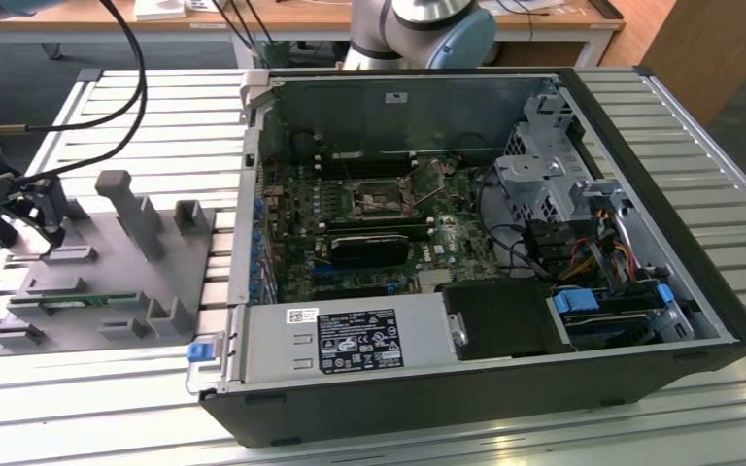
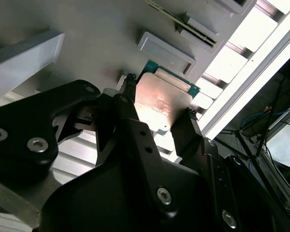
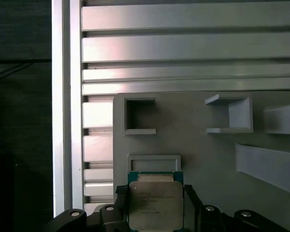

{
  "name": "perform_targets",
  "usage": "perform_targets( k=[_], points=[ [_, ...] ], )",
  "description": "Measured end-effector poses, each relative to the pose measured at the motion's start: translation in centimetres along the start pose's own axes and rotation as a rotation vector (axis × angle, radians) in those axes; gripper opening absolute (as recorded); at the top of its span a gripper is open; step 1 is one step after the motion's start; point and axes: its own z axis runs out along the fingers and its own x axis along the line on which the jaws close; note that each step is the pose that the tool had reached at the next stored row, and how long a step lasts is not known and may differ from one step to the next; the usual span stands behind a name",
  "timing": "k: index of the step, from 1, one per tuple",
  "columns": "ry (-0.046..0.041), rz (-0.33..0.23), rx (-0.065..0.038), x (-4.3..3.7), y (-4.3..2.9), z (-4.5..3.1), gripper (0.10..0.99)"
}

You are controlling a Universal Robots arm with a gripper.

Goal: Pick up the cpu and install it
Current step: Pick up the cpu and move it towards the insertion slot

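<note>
The cpu (image 3: 155, 203) is a small square chip with a shiny metal top and a green edge. It sits between my gripper's (image 3: 154, 194) two dark fingers, which press on opposite edges of it. The second wrist view shows the cpu (image 2: 161, 104) clamped in the gripper (image 2: 160, 99), just above a shallow rectangular pocket (image 2: 165, 52) of the grey fixture. In the exterior view the gripper (image 1: 32, 238) hangs over the far left end of the grey fixture plate (image 1: 127, 282). The dark metal-framed socket (image 1: 380, 199) lies on the motherboard inside the open computer case.
The open computer case (image 1: 477, 243) lies on its side to the exterior view's right of the fixture, with the power supply (image 1: 341, 340) at its near end. Upright grey posts (image 1: 127, 209) rise from the fixture. A green memory stick (image 1: 75, 303) rests in it. Black cables (image 1: 114, 87) hang above.
</note>
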Motion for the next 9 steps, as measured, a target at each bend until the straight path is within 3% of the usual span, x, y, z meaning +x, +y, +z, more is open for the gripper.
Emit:
perform_targets(
  k=[9],
  points=[
    [-0.0001, 0.000, 0.000, 0.00, 0.06, -0.88, 0.541]
  ],
)
